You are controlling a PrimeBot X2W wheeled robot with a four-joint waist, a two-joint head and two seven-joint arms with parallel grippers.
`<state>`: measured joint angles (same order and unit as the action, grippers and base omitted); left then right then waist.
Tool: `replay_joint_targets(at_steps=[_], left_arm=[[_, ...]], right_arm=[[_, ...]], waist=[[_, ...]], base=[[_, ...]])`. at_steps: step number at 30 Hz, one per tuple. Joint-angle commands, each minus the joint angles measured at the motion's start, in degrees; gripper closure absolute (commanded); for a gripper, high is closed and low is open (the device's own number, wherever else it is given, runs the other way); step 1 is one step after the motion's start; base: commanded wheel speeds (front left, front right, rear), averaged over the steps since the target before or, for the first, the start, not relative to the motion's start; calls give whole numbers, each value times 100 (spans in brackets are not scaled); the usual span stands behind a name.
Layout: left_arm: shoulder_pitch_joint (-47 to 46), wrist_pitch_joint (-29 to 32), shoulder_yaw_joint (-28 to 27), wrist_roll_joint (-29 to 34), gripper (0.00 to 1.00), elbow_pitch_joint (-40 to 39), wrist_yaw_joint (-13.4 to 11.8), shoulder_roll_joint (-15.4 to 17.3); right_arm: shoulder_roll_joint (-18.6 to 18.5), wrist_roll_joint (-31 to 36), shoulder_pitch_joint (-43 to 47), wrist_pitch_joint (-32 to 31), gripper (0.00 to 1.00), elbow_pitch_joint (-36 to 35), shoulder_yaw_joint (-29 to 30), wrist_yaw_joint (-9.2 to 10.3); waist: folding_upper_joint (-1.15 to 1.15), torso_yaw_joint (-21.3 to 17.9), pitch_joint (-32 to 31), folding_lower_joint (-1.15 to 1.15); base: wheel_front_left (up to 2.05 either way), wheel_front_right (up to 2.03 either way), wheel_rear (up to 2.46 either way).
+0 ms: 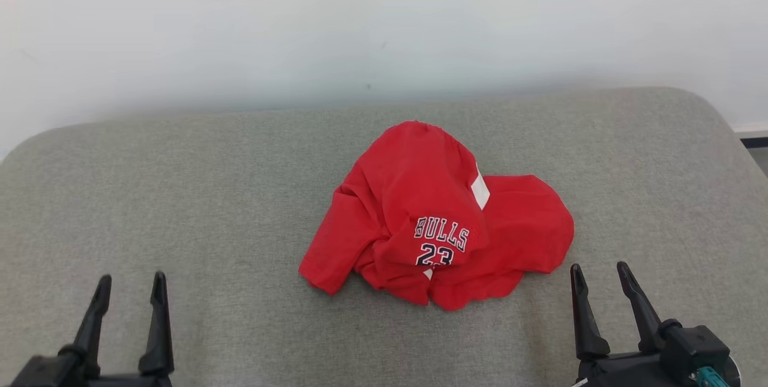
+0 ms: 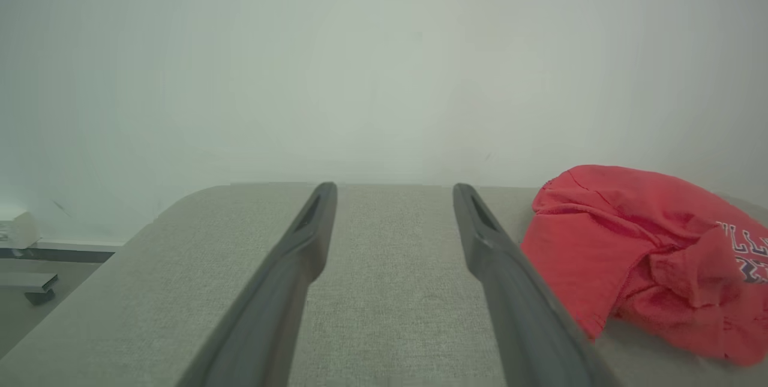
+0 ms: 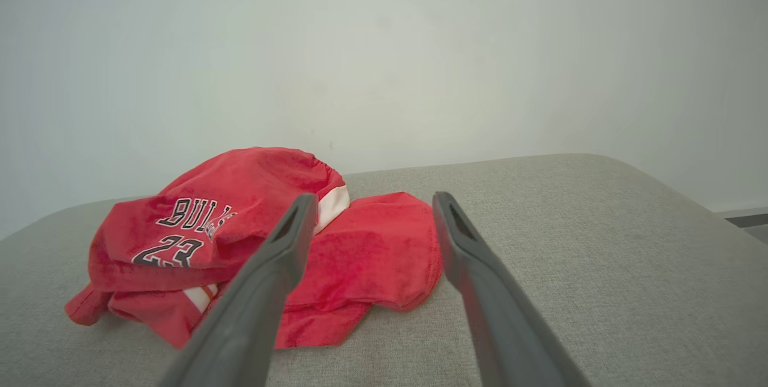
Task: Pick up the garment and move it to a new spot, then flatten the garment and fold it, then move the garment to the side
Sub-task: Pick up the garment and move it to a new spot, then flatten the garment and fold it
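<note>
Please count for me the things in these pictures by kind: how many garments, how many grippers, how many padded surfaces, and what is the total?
Garments: 1, the crumpled red Bulls 23 garment
Grippers: 2, the left gripper and the right gripper, both with jaws open and empty
Padded surfaces: 1, the grey cushion under the garment
Total: 4

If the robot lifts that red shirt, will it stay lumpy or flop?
Probably flop: the red shirt lies crumpled in soft folds on the grey cushion, so it should sag and dangle. It looks thin, so likely light.
</note>
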<state>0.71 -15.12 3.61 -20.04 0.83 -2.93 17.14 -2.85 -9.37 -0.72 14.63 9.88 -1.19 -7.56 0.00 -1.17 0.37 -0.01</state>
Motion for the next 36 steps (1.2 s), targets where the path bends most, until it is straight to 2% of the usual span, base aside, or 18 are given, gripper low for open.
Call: replay_joint_targets(at_steps=[1,10,19,25,36], left_arm=[[122,-5,-67,88,0,-48,72,-67],[446,-5,-254,440,0,163,359,-513],[205,-6,-422,605,0,324,634,-766],[-492,-5,-87,778,0,668,888,-876],[-1510,-4,780,945,0,1717,1038,-899]], right_arm=[[-6,59,91,-17,0,-36,1,14],[-6,-10,249,-72,0,-53,-60,14],[-6,-40,203,-75,0,-30,-77,14],[-7,-50,75,-77,0,4,-131,14],[-5,-149,-130,-4,0,130,-186,14]], waist=[[0,68,-40,1],[0,166,-24,1],[0,140,47,1],[0,20,175,1],[0,-498,559,1]], base=[[0,0,0],[0,0,0],[0,0,0],[0,0,0],[0,0,0]])
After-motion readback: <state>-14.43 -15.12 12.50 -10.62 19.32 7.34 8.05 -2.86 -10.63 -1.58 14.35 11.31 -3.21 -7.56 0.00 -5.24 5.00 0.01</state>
